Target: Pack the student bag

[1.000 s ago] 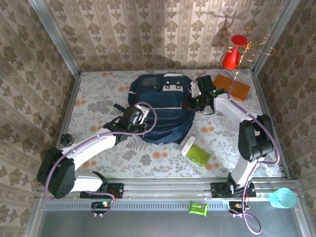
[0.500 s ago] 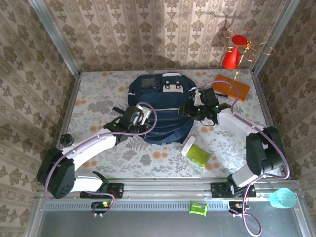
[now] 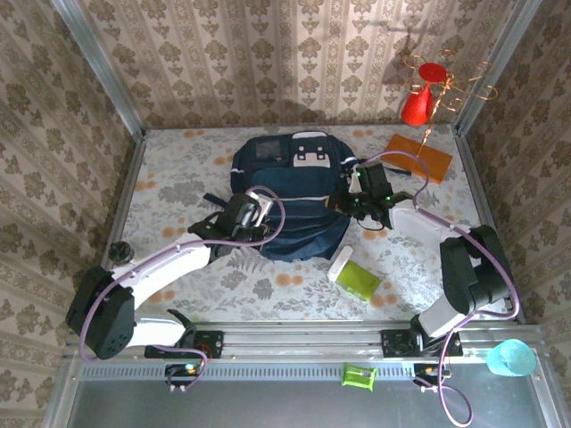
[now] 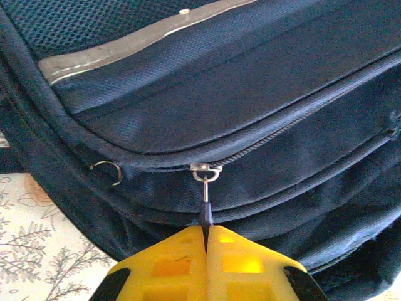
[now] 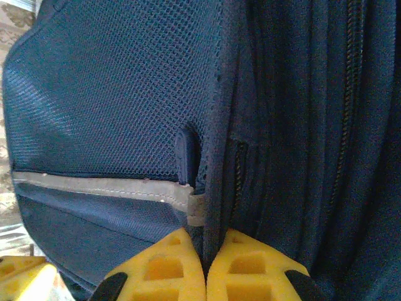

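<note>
Top view: student bag lies mid-table; green pouch and orange folder lie outside it, unpacked.
Left wrist: left gripper, pads pressed together, pinches the zipper pull; the zip looks shut.
Right wrist: right gripper clamps a bag seam.
Progress: early, I judge; the bag is not yet opened.

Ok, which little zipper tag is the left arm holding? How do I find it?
Find the big dark blue backpack in the middle of the flowery table. At its near left edge, the left gripper pinches a thin dark zipper tag. It hangs from a silver clip, unlike the small wire ring beside it.
</note>
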You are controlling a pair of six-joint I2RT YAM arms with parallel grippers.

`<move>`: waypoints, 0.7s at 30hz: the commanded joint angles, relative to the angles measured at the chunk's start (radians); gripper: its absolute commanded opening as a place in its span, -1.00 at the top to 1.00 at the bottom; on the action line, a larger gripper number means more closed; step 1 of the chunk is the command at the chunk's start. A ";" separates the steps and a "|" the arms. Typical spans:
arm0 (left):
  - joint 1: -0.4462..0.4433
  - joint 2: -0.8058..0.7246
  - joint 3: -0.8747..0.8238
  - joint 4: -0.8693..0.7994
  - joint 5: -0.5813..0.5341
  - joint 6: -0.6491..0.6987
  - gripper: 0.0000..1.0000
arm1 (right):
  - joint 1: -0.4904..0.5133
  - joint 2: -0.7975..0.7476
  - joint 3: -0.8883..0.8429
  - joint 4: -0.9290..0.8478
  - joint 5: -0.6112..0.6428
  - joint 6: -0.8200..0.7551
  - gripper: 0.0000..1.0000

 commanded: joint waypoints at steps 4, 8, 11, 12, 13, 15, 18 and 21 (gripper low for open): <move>0.063 0.009 0.010 -0.094 -0.110 0.057 1.00 | -0.062 -0.021 0.071 -0.071 -0.051 -0.128 1.00; 0.091 0.038 0.040 -0.104 -0.129 0.081 1.00 | -0.101 0.007 0.111 -0.107 -0.120 -0.171 1.00; 0.121 0.052 0.055 -0.119 -0.161 0.103 1.00 | -0.129 0.020 0.135 -0.127 -0.147 -0.199 1.00; 0.134 0.055 0.058 -0.125 -0.169 0.107 1.00 | -0.135 0.026 0.144 -0.136 -0.155 -0.208 1.00; 0.150 0.057 0.060 -0.120 -0.168 0.107 1.00 | -0.140 0.035 0.157 -0.152 -0.162 -0.224 1.00; 0.174 0.065 0.060 -0.097 -0.151 0.107 1.00 | -0.147 0.055 0.184 -0.179 -0.168 -0.251 1.00; 0.197 0.088 0.063 -0.039 -0.127 0.125 1.00 | -0.153 0.089 0.228 -0.222 -0.178 -0.293 1.00; 0.233 0.123 0.079 0.025 -0.065 0.133 1.00 | -0.154 0.113 0.262 -0.262 -0.181 -0.323 1.00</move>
